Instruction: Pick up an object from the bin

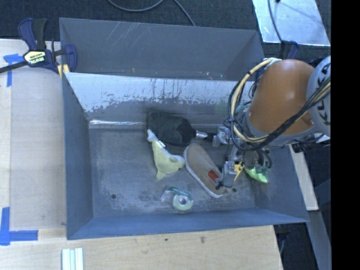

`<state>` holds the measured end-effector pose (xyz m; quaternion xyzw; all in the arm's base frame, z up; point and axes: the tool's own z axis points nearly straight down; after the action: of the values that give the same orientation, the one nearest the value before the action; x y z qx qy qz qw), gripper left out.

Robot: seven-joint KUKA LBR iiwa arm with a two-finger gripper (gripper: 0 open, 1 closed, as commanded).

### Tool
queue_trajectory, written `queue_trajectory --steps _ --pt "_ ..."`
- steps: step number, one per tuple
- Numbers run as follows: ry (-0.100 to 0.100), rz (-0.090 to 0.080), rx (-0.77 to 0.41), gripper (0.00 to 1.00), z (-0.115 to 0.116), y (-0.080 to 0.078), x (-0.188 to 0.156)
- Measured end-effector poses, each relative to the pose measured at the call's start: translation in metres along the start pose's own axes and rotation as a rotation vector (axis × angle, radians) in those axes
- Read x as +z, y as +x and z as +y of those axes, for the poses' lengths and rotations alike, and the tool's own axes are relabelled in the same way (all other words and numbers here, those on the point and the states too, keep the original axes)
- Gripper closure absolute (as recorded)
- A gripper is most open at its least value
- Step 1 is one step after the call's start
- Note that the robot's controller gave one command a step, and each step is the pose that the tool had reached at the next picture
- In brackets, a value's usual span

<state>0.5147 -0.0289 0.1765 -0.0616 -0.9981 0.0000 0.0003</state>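
Bin point(79, 167): grey metal, sloping walls, a scuffed flat floor with a few loose things lying near its middle and right
Arm point(278, 97): comes in from the right over the bin's right wall, with a rounded orange cover and yellow and black cables looped round it
Black lump point(169, 127): dark, soft-looking, at the back of the floor against the foot of the far wall
Grey oval thing point(199, 165): flat, shaped like a shoe sole, pale rim, a small red mark near its right end; lies slantwise on the floor right of centre, its upper end near the black lump
Yellow thing point(167, 161): pale, crumpled, just left of the grey oval thing and below the black lump
Gripper point(228, 181): low in the bin, at the right end of the grey oval thing, beside the red mark; whether it is spread or closed cannot be told
Clear ring point(180, 199): pale greenish, like a tape roll, near the front wall, apart from the rest
Green thing point(257, 175): small, bright, on the floor just right of the gripper, under the arm
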Motion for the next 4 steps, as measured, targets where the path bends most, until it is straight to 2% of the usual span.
queue_trajectory --steps 1,2,4 --pt "-0.002 -0.001 0.009 0.00 0.007 0.001 0.017" --pt "-0.002 -0.003 0.216 1.00 -0.042 -0.004 0.084" --pt "-0.001 -0.003 0.213 1.00 -0.042 -0.004 0.084"
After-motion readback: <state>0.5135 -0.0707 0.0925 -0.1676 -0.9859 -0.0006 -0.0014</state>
